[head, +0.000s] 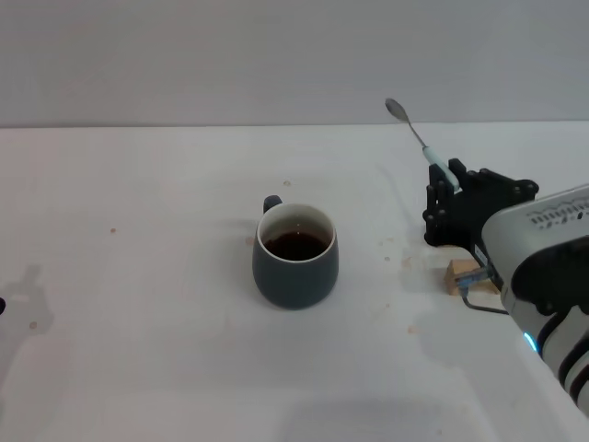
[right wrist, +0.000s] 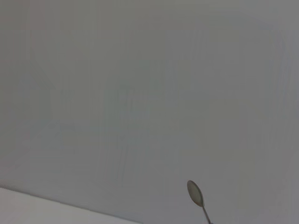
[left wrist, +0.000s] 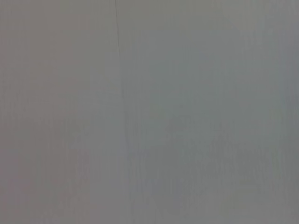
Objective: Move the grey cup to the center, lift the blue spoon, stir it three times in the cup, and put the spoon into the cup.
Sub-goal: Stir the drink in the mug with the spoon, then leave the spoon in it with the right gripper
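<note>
On the white table, the grey cup stands upright, its white inside showing dark brown liquid and its loop handle turned to the far side, slightly toward the robot's left. To the right of the cup and well apart from it, the right gripper is raised above the table and clenched on the blue spoon, grasping it by the pale blue handle. The spoon rises tilted from the fingers, up and toward the cup's side, so that its silvery bowl is the highest part, seen against the grey wall. In the right wrist view the spoon's bowl and a bit of its thin neck show before the same wall, with a strip of the table edge in the corner. Just below the right gripper, on the side farther from the cup, a small wooden block lies on the table. The left gripper does not show in any view; the left wrist view shows only a plain grey surface.
</note>
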`<state>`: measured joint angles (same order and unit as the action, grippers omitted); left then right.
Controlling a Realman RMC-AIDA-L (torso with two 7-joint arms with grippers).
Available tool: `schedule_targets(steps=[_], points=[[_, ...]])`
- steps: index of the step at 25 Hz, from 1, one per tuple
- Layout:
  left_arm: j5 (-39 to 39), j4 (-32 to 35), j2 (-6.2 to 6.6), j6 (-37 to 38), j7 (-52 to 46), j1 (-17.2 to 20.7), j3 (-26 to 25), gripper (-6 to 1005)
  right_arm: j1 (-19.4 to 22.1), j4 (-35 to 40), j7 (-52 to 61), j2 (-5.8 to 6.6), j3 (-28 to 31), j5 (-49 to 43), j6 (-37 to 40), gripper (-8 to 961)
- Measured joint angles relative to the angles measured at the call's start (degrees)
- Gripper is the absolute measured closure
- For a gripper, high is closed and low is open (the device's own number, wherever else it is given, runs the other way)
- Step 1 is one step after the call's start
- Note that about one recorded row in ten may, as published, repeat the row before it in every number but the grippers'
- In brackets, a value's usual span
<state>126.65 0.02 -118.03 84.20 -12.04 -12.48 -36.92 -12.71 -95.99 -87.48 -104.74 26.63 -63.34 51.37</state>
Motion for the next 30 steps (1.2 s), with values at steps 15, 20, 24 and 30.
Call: schedule_targets(steps=[15,20,24,30], points=[[0.0,0.0,-0.06,-0.9,0.0,-0.4,0.0,1001,4.7,27.0,18.8,-14.50,4.9,-45.2,1.7,831],[0.0,0.0,-0.08,-1.0,0.0,-0.4,0.1,1001,-0.5,45.7,51.5,-14.48,3.4,-67.9,19.5,831],[0.0,0.0,-0.09,-1.0,0.0,-0.5,0.1,1001,-5.8,62.5,76.1,-14.73,2.7,-76.9,37.5,831],[0.0,0.0,-0.10,-1.7,0.0,-0.6,0.1,1001,-6.8,63.9,93.5,-12.73,7.0,-76.4,41.3,831]])
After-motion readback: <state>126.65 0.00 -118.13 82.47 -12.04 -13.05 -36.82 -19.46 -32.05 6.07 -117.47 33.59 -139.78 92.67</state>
